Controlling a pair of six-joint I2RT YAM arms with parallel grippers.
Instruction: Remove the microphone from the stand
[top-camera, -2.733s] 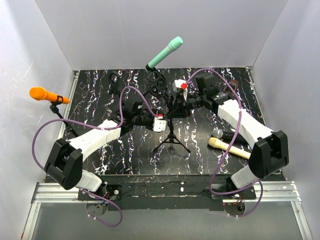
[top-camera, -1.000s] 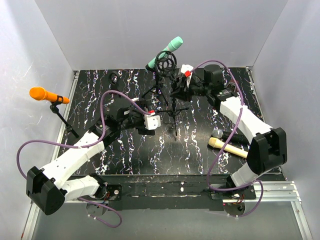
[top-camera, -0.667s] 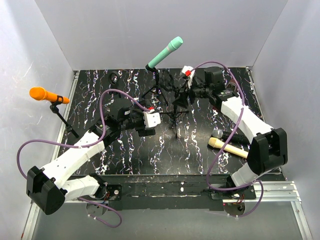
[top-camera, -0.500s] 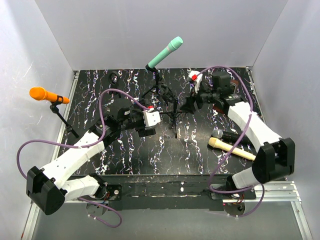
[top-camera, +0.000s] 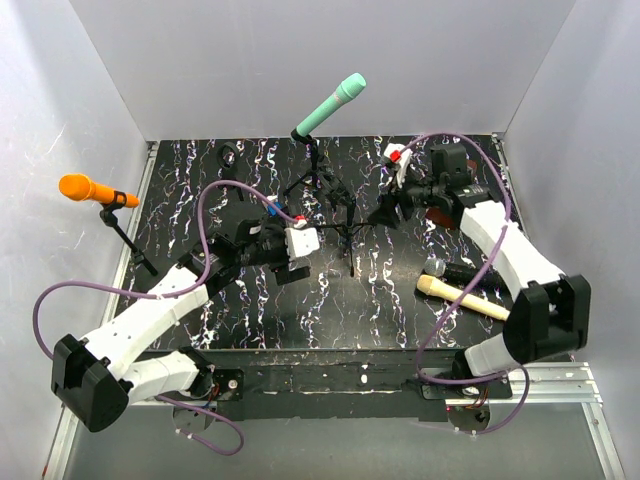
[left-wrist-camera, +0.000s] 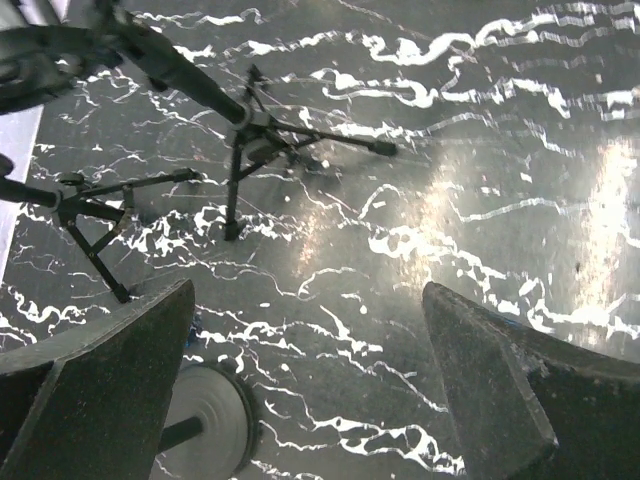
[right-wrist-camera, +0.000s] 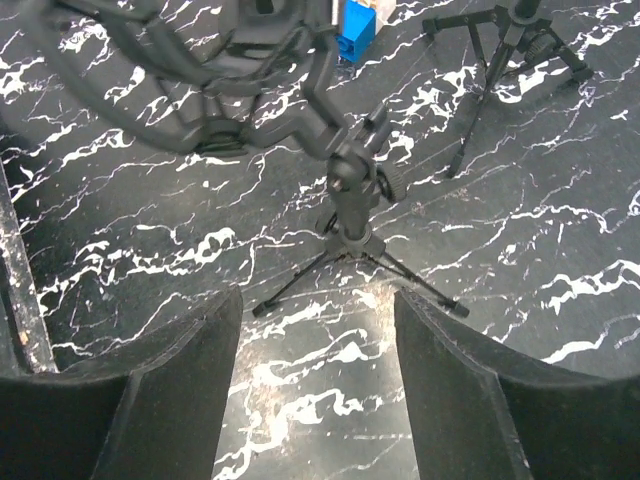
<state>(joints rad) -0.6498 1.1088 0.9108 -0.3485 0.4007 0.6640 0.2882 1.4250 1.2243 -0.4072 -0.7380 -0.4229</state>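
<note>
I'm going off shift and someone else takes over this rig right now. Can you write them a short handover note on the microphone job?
Left gripper: open, empty, well above the table.
Right gripper: open, empty, beside the shock-mount stand, whose ring holds no microphone.
Teal microphone is clipped in the back stand. Orange microphone is in the left stand. A cream microphone and a black microphone lie on the table's right side.
Done: nothing in hand.
Left: grip a mounted microphone and lift it out. I can't tell which one is meant.
</note>
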